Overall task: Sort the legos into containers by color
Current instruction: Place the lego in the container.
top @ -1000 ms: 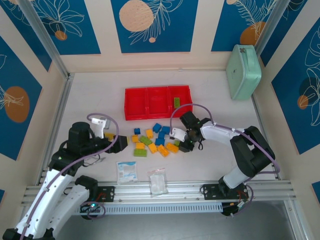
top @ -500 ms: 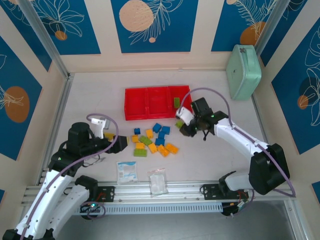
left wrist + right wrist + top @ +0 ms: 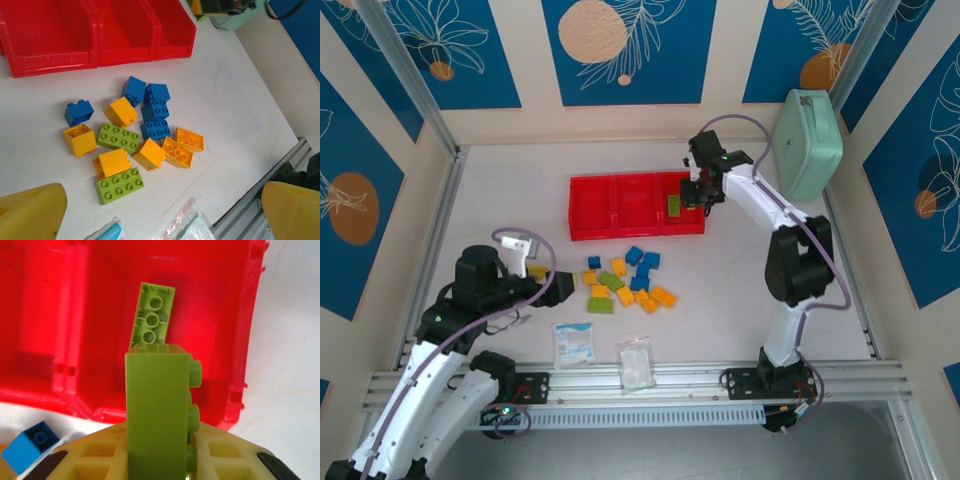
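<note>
A lime green brick (image 3: pixel 157 405) stands on end, pinched between the fingers of the right gripper (image 3: pixel 160 462). It hangs over the right-end compartment (image 3: pixel 200 300) of the red tray (image 3: pixel 585 232), where a second green brick (image 3: pixel 152 315) lies. The other legos (image 3: pixel 622 279) cluster on the table just in front of the tray. The left gripper (image 3: pixel 162 205) hovers on their left side — jaws spread wide, holding nothing.

No text, brand, number or sign can be read anywhere. The clear packet (image 3: pixel 574 343) carries a blue printed patch, but its lettering is too small to make out. The studs of the legos (image 3: pixel 118 137) show no legible mark
</note>
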Tool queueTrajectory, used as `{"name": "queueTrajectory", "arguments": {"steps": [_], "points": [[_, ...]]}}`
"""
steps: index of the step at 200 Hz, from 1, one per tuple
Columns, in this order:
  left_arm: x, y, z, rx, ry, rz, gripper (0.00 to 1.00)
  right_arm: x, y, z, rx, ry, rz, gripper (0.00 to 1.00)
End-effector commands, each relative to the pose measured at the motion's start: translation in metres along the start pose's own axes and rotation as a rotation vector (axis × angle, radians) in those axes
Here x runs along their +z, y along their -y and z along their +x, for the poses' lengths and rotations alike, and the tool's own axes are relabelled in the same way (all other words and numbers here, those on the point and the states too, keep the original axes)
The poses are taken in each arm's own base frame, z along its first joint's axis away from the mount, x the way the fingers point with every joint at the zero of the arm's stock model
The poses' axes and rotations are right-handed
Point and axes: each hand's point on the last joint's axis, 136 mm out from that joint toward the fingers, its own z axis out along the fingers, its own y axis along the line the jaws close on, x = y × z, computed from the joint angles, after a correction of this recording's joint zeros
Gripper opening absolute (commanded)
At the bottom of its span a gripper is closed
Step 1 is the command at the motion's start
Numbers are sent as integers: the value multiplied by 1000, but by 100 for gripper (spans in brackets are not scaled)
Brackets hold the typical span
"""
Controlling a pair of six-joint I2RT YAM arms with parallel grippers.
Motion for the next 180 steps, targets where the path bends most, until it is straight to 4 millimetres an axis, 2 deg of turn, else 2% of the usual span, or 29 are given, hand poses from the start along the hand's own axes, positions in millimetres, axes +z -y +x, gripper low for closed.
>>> {"name": "queueTrajectory", "arguments": {"steps": [1,45,85,111,126,152,165,180], "points": [[-1,5,-2,34,16,21,99,8,2,8,64,-85,50,0],[-1,7,-2,41,18,36,99,32,11,5,50,-125,173,0],[0,9,-1,40,14,46,99,45,12,3,43,-150,201,7],[0,9,-1,42,13,52,99,50,11,3,31,-158,214,19],[0,10,-1,42,12,58,99,51,6,3,22,-161,204,22],[0,14,-1,53,13,77,99,50,-1,3,12,-173,191,38],[-1,15,-1,58,18,83,99,47,-4,4,15,-173,184,49],[-1,15,-1,60,20,85,99,43,-7,4,23,-171,171,54]]}}
